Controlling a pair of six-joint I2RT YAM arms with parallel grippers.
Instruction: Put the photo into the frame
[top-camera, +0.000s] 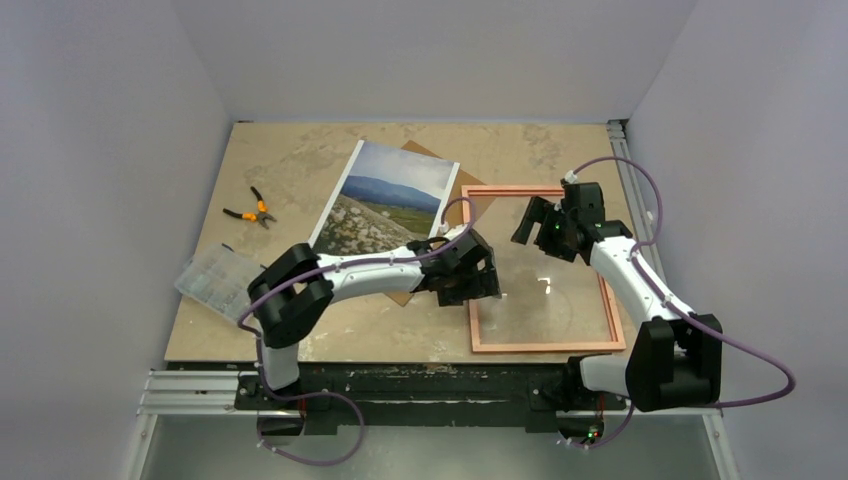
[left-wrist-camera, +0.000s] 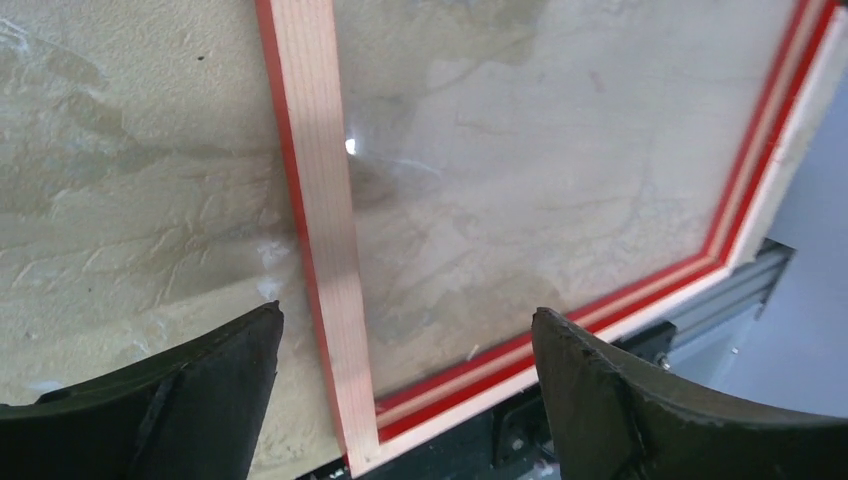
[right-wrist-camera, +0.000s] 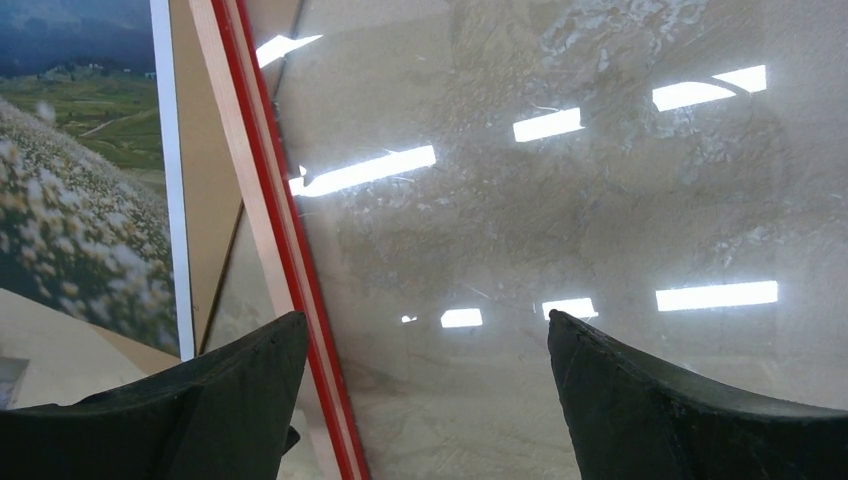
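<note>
Top view, frame (top-camera: 540, 346): lies flat on the worktop (top-camera: 300, 160), right of the middle, pale back up, with only glass inside it.
Top view, photo (top-camera: 385, 200): upper middle, picture side up, on a brown board (top-camera: 425, 152), near the frame's upper left corner. It is not in the frame yet.
Top view, left end effector (top-camera: 472, 280): over the lower part of the frame's left side.
Top view, right end effector (top-camera: 535, 222): over the glass (top-camera: 545, 295), near the frame's top.
Left wrist view, left end effector: fingers (left-wrist-camera: 200, 400) spread wide, holding nothing. The frame's left side runs underneath, between them.
Right wrist view, right end effector: fingers (right-wrist-camera: 650, 400) spread wide, holding nothing. Shiny glass is below, and the photo is in the upper left.
What could go wrong, photo: it is thin paper lying flat, so a pinch could bend it, crease it or miss it.
What could go wrong, frame: it looks loose, so a bump could slide it away.
What could go wrong, fit: the frame looks only a bit bigger, so a crooked photo could catch on an edge.
</note>
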